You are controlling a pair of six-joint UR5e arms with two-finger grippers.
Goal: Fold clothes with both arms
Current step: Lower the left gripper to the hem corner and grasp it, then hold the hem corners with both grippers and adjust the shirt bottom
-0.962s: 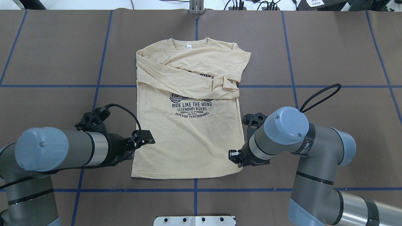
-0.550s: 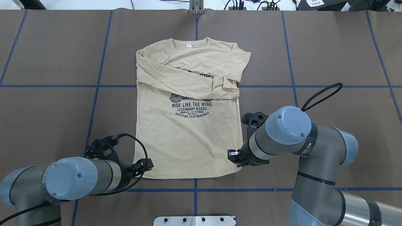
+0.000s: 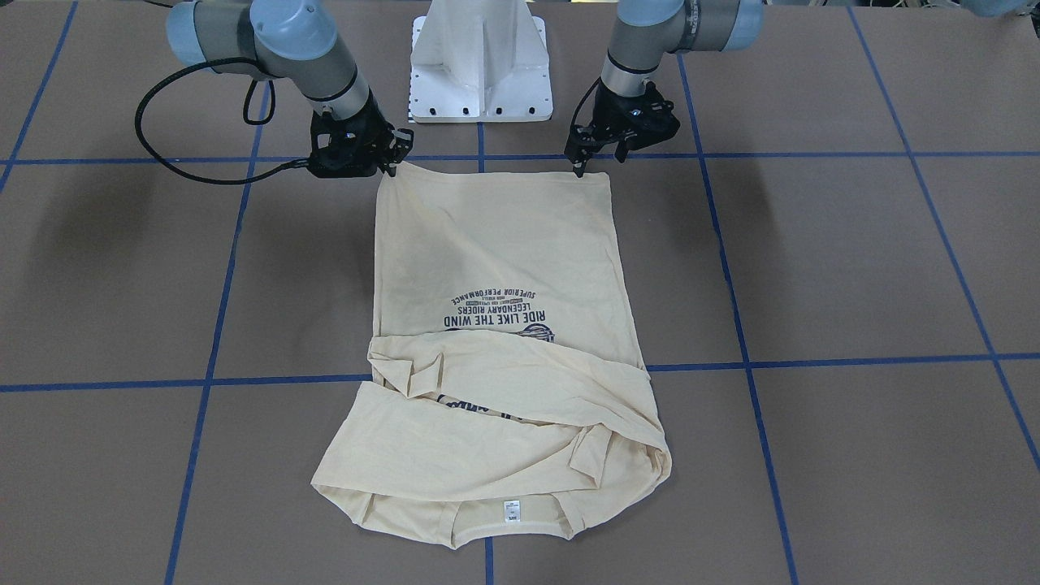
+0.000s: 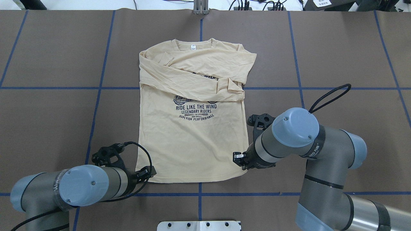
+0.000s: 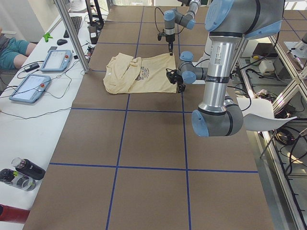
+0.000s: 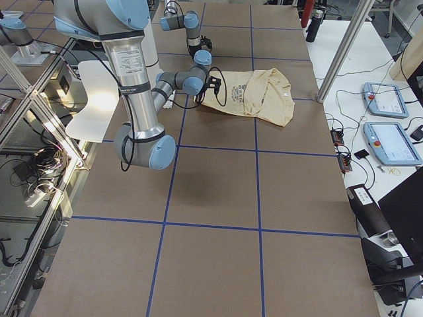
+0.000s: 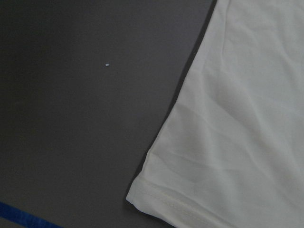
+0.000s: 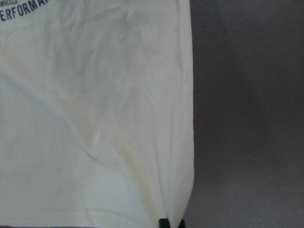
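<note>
You're standing in a robotics lab. The table (image 4: 51,48) is covered in brown sheeting marked off with blue tape lines (image 4: 199,194). The left arm (image 4: 80,187) and right arm (image 4: 295,131) work in front of a white pedestal base (image 3: 481,61). On the far side from the robot, aluminium frame posts (image 5: 72,33) rise beside a white bench (image 5: 19,124). It carries teach pendants (image 5: 29,87), a keyboard (image 5: 76,24), loose cables and drink bottles (image 5: 21,172). On the robot's side, more wiring (image 6: 39,165) hangs under open racking, and a person (image 5: 12,50) sits at the bench's far end.

Even overhead light — soft shadows, wrist views dim
</note>
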